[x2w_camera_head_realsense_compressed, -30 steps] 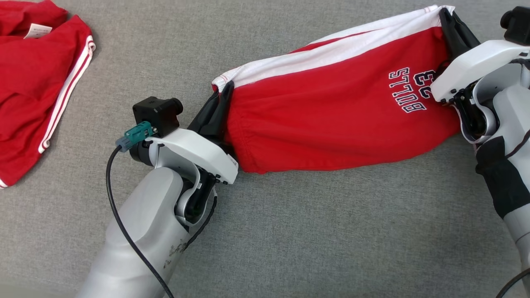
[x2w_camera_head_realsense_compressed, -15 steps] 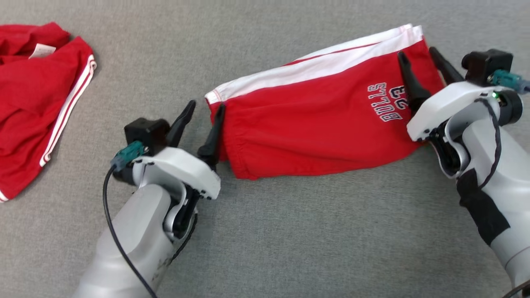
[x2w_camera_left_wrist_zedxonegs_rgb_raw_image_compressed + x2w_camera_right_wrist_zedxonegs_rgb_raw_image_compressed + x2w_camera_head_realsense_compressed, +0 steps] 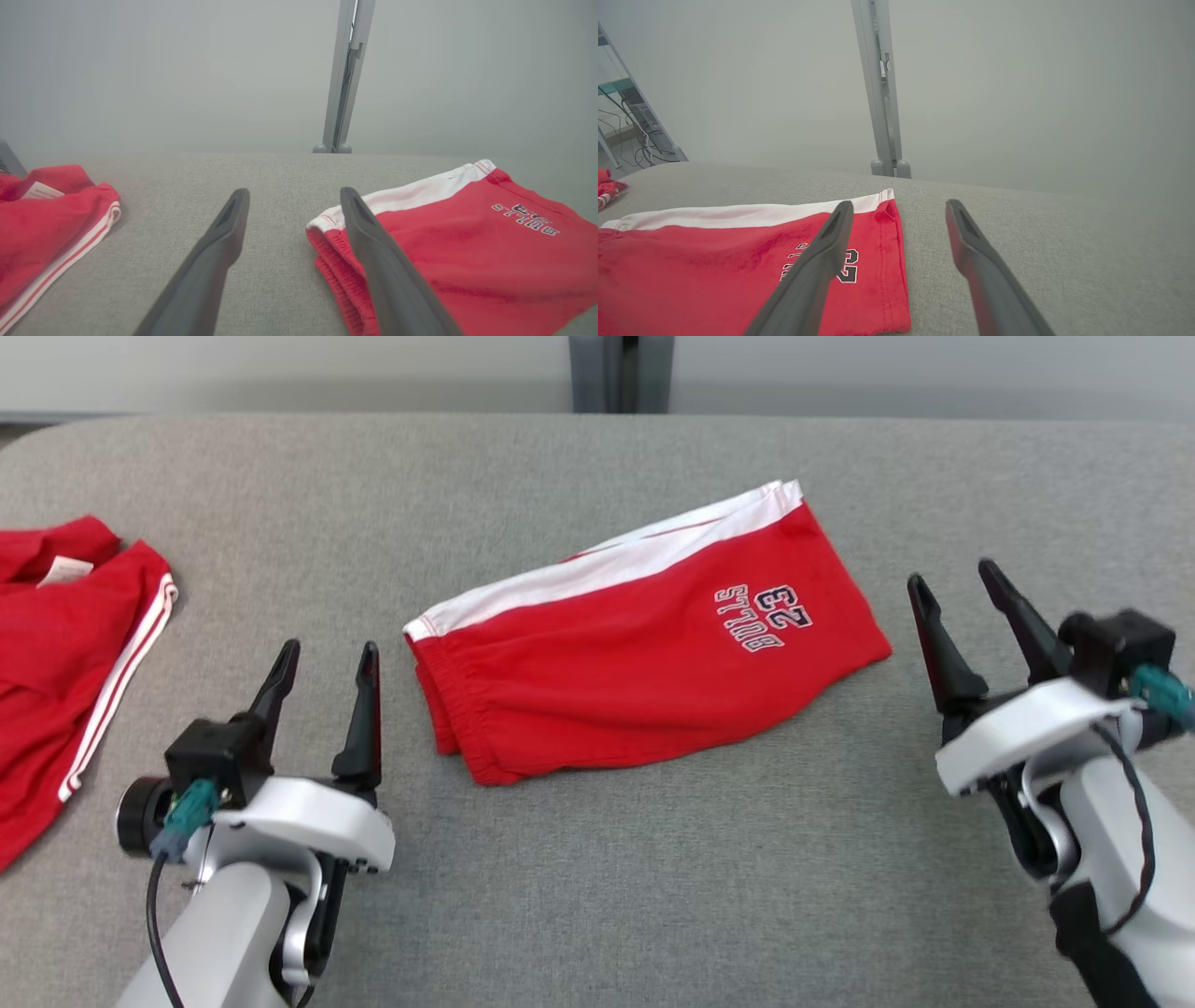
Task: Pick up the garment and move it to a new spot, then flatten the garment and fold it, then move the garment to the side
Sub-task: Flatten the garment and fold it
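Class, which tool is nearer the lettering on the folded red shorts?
Right. The right tool sits open just past the printed end of the shorts, near the lettering; the left tool sits open beside the waistband end, farther away.

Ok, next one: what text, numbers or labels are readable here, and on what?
"BULLS": printed on the folded red shorts, upside down in the head view.
"23": beside it on the same shorts.
White tag on the other red garment: too small to read.
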Available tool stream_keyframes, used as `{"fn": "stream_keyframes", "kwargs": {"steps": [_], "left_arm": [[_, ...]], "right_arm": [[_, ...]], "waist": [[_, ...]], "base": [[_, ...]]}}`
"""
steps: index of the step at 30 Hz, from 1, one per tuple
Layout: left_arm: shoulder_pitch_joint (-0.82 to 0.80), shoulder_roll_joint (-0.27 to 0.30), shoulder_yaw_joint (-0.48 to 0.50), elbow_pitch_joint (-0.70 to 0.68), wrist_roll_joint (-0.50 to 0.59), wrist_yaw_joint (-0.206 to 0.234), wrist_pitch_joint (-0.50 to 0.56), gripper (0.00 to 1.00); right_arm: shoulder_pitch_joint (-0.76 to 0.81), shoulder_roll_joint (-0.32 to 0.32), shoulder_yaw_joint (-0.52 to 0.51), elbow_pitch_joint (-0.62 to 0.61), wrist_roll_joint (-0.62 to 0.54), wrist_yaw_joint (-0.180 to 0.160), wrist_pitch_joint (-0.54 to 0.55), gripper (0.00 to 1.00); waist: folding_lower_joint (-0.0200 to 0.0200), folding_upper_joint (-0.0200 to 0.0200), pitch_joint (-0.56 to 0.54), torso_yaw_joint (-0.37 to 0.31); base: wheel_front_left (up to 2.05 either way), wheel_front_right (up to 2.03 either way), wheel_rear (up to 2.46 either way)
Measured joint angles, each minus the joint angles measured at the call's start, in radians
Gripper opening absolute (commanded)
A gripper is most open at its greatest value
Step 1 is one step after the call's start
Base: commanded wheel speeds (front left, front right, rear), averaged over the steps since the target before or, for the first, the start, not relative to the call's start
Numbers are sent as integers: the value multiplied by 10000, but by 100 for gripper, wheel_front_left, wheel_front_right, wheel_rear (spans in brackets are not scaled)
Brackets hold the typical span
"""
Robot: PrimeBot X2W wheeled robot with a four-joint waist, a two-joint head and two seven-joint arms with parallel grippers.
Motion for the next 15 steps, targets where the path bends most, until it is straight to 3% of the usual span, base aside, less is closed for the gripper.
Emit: {"fn": "stream_keyframes", "kwargs": {"steps": [7,15], "left_arm": [[1444,418,2,-1262,251,734,33,100],[2615,727,-35,-2211,267,1360,431,100]], "right_arm": [[2243,378,-1179,-1620,-1022,0,-4,100],[4095,734,-2268,-3561,-1664,0,917,100]], "waist": [[0,0,-806,-350],[0,0,-1380,-513]], "base": [[0,0,0],[0,0,0]]}}
